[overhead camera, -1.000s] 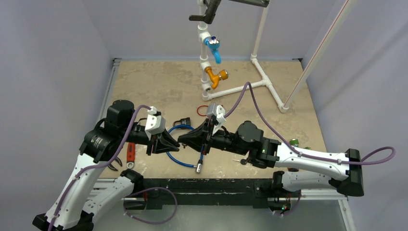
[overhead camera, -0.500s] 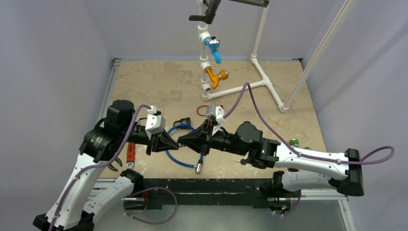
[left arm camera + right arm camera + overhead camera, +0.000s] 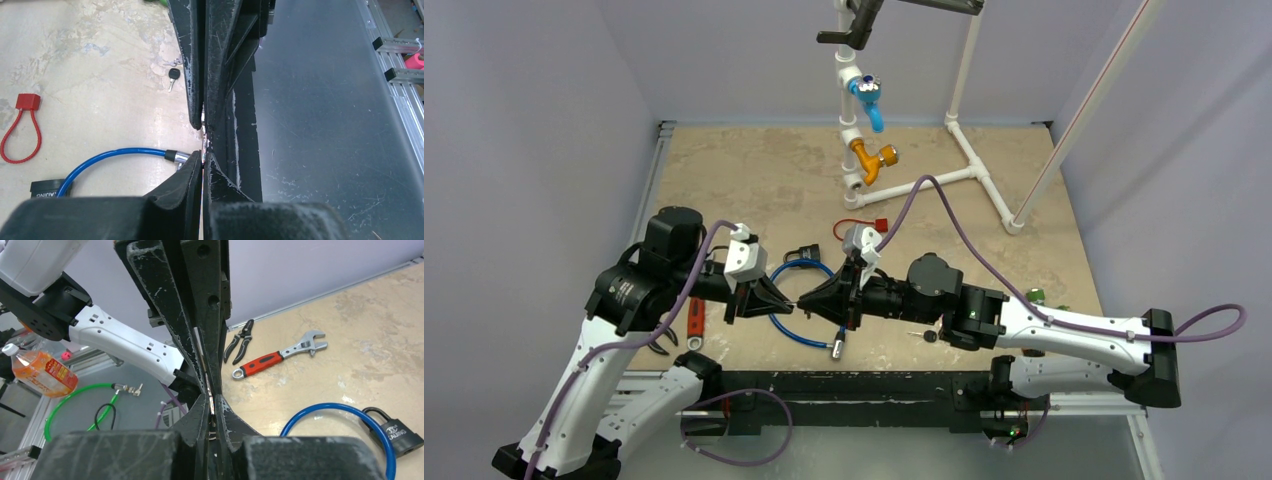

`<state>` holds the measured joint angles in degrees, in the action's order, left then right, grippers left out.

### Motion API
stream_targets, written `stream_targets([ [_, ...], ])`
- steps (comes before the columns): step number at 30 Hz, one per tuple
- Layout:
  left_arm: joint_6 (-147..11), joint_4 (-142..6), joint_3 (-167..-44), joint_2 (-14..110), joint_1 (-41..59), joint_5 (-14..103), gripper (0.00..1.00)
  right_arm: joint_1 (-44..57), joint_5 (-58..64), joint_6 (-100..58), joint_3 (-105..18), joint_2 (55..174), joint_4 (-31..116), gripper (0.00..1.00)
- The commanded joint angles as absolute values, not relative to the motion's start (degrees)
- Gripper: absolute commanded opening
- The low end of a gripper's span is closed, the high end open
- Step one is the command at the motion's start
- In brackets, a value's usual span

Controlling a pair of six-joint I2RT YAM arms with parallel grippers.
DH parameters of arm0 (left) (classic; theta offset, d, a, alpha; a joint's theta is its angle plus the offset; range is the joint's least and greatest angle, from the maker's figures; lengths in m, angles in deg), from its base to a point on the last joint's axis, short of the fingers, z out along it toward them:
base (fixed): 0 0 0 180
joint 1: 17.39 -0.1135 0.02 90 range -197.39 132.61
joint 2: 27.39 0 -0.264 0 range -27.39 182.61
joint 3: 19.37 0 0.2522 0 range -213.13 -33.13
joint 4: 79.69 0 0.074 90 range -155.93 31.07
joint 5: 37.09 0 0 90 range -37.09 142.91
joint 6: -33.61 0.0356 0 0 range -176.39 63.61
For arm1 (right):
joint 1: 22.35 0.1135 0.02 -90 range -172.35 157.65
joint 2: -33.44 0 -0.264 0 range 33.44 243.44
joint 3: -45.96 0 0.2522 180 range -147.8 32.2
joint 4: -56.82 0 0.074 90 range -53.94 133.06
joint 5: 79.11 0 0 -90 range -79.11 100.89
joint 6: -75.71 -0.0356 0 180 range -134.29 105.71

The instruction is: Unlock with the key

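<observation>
My left gripper (image 3: pixel 792 299) and right gripper (image 3: pixel 806 298) meet tip to tip above the table's front edge. A thin metal key (image 3: pixel 209 390) runs between both pairs of tips; its glint (image 3: pixel 203 121) also shows in the left wrist view. The left gripper (image 3: pixel 204 156) is shut on it. My right gripper (image 3: pixel 212 400) is shut on it too. The black padlock (image 3: pixel 802 254) lies on the table, on a blue cable loop (image 3: pixel 786 322); the same padlock (image 3: pixel 395 432) sits low right in the right wrist view.
A second black-headed key (image 3: pixel 172 76) lies on the table by the right arm. A red-handled wrench (image 3: pixel 695 318) and pliers (image 3: pixel 664 345) lie at the front left. A red loop tag (image 3: pixel 859 228) and a white pipe frame (image 3: pixel 929 182) with valves stand behind.
The left gripper closed on the key. The right gripper's jaws have stayed shut, and the right arm has shifted slightly left and lower, uncovering the red tag.
</observation>
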<state>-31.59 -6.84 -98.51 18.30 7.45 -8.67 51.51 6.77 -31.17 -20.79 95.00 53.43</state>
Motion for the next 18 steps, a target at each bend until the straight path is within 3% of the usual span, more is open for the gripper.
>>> stream_targets([
  [1, -29.7, -6.8, -100.7, 18.2, 7.1, -11.2, 0.00, 51.7, 5.9, -29.5, -24.6, 94.6, 51.4, 0.00],
  [12, -31.0, -8.1, -99.8, 18.0, 7.1, -10.4, 0.01, 51.7, 5.3, -30.7, -23.5, 94.3, 51.3, 0.00],
  [13, -31.4, -8.5, -99.6, 18.0, 7.1, -10.5, 0.07, 51.7, 5.5, -30.9, -23.4, 94.4, 51.4, 0.00],
  [14, -31.8, -8.7, -99.6, 18.0, 7.1, -10.6, 0.19, 51.8, 5.5, -31.2, -23.3, 94.5, 51.5, 0.00],
  [16, -32.2, -8.8, -99.5, 18.0, 7.1, -10.3, 0.55, 51.7, 5.7, -31.7, -23.3, 94.7, 51.4, 0.00],
  [18, -31.3, -8.4, -99.6, 18.0, 7.1, -8.9, 0.75, 51.7, 7.1, -32.8, -23.4, 94.2, 50.3, 0.00],
])
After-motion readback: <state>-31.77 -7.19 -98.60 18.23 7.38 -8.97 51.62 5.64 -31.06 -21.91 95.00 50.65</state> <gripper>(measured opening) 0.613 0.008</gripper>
